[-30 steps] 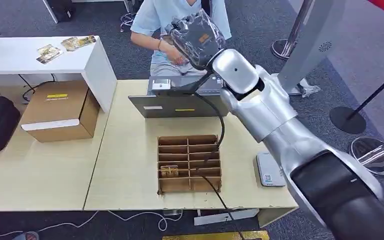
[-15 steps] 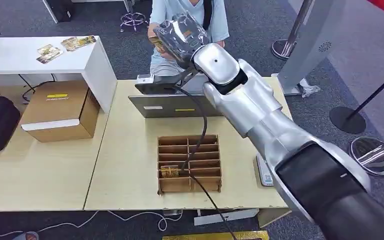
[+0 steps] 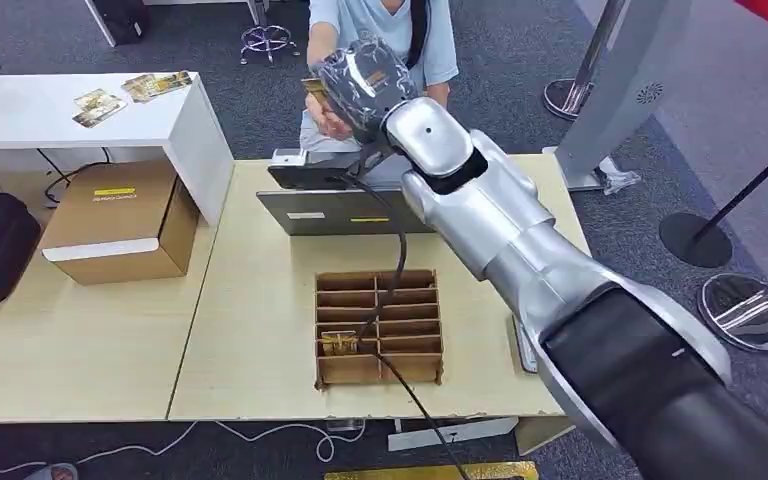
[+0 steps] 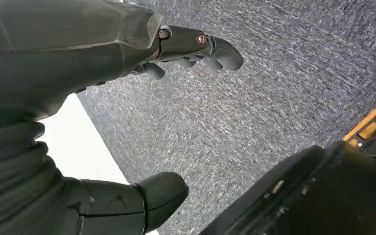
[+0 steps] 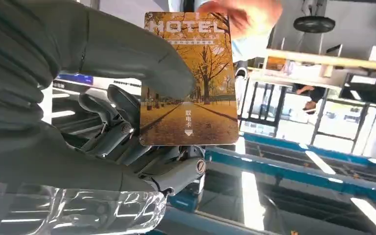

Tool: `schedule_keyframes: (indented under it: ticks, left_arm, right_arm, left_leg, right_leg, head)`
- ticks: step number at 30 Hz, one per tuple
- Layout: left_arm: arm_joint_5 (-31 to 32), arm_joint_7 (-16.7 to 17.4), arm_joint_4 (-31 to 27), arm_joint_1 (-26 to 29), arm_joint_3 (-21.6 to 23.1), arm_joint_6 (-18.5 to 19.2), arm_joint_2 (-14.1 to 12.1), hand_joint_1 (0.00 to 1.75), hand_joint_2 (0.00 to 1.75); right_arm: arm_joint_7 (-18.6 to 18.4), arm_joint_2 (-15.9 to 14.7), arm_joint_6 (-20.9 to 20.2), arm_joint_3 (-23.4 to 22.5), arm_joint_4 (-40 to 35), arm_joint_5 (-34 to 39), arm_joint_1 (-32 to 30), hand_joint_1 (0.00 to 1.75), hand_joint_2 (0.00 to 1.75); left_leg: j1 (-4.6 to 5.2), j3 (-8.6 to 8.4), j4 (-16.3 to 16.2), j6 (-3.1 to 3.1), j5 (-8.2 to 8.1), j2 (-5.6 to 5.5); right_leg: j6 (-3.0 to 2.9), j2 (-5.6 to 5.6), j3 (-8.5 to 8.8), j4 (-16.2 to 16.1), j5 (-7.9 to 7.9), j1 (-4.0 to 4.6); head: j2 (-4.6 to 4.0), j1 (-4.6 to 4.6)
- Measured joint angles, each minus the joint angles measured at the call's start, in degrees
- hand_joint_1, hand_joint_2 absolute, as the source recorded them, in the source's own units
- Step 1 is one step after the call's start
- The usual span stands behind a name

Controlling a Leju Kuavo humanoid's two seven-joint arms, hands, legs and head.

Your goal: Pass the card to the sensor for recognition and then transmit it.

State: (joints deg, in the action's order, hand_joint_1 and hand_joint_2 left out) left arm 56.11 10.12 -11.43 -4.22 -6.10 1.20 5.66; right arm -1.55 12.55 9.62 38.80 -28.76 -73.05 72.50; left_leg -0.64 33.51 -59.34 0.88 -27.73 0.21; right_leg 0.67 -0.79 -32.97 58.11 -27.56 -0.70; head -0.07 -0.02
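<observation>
The right hand (image 3: pixel 365 80) is raised at the far side of the table (image 3: pixel 260 300), in front of a seated person (image 3: pixel 385 30), and it grips one card (image 5: pixel 190 78) between the thumb (image 5: pixel 142 58) and the darker fingers (image 5: pixel 117 127) behind it. The card is an autumn-tree print marked HOTEL; in the right wrist view its long axis runs from the HOTEL end, which sticks out free of the hand, to the arrow end beside the fingers. In the head view a corner of the card (image 3: pixel 314 87) juts out to the left of the hand, toward the person, whose own hand (image 5: pixel 240 12) is just beside the card's free end; whether it touches I cannot tell. The left hand (image 4: pixel 127 73) hangs over grey carpet, fingers apart and holding nothing. On the table's near part lies one brown divided tray (image 3: pixel 378 326) with two columns of slots; one slot on its near left holds a card-like piece (image 3: pixel 338 343). A grey sensor (image 3: pixel 526 340) lies at the near right edge, partly hidden by the arm. A laptop (image 3: pixel 345 195) stands at the far side. To the left sit one cardboard box (image 3: pixel 120 222) and a white shelf (image 3: pixel 80 115) bearing a few spare cards (image 3: pixel 130 92).
</observation>
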Motion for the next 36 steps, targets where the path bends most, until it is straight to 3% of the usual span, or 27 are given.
schedule_keyframes:
  ticks: [6,13,14,15,22,29,36]
  left_arm:
    - [0.52,0.13,0.0,0.0,0.0,0.0,0.13,0.0,1.75]
    - [0.13,0.13,0.0,-0.01,-0.33,0.0,0.24,0.0,1.75]
    - [0.11,0.13,0.0,-0.02,-0.35,0.0,0.24,0.0,1.75]
    - [0.11,0.13,0.0,-0.05,-0.39,0.0,0.28,0.0,1.75]
    - [0.79,0.13,0.0,-0.34,-0.42,0.35,0.5,0.0,1.75]
    - [1.16,0.13,0.0,-0.49,-0.42,0.46,0.68,0.0,1.75]
    - [1.27,0.13,0.0,-0.4,-1.23,-0.24,0.83,0.0,1.75]
  right_arm:
    - [-0.83,0.02,3.32,-0.9,0.9,0.76,0.01,1.75,1.75]
    - [-0.85,0.04,3.58,-1.22,1.75,0.68,0.02,1.71,1.75]
    - [-0.85,0.09,3.58,-1.27,1.84,0.68,0.03,0.72,1.75]
    - [-0.9,0.13,3.52,-1.4,2.01,0.68,0.1,0.0,1.75]
    - [-1.33,0.35,1.77,-2.03,3.02,1.55,0.37,0.0,1.75]
    - [-1.16,0.15,5.02,-4.15,2.99,3.78,0.36,0.0,1.75]
    - [3.92,-1.6,17.71,-11.06,-0.68,13.67,-0.95,0.0,1.75]
  left_leg:
    - [0.0,0.0,0.0,0.0,0.0,0.0]
    - [0.0,0.0,0.0,0.0,0.0,0.0]
    - [0.0,0.0,0.0,0.0,0.0,0.0]
    - [0.0,0.0,0.0,0.0,0.0,0.0]
    - [0.0,0.0,0.0,0.0,0.0,0.0]
    - [0.0,0.0,-0.01,0.0,0.0,0.0]
    - [0.01,0.0,-0.01,0.0,0.0,0.0]
  right_leg:
    - [0.0,0.0,0.0,0.0,0.0,0.0]
    - [0.0,0.0,0.0,0.0,0.0,0.0]
    - [0.0,0.0,0.0,0.0,0.0,0.0]
    - [0.0,0.0,0.0,0.0,0.0,0.0]
    - [0.0,0.01,0.0,0.0,0.0,0.0]
    - [0.0,0.01,-0.03,-0.01,0.0,0.0]
    - [0.0,0.0,-0.04,-0.02,0.0,-0.01]
  head:
    - [0.0,0.0]
    - [0.0,0.0]
    - [0.0,0.0]
    - [0.0,0.0]
    - [0.0,0.0]
    - [0.0,0.02]
    - [0.0,0.0]
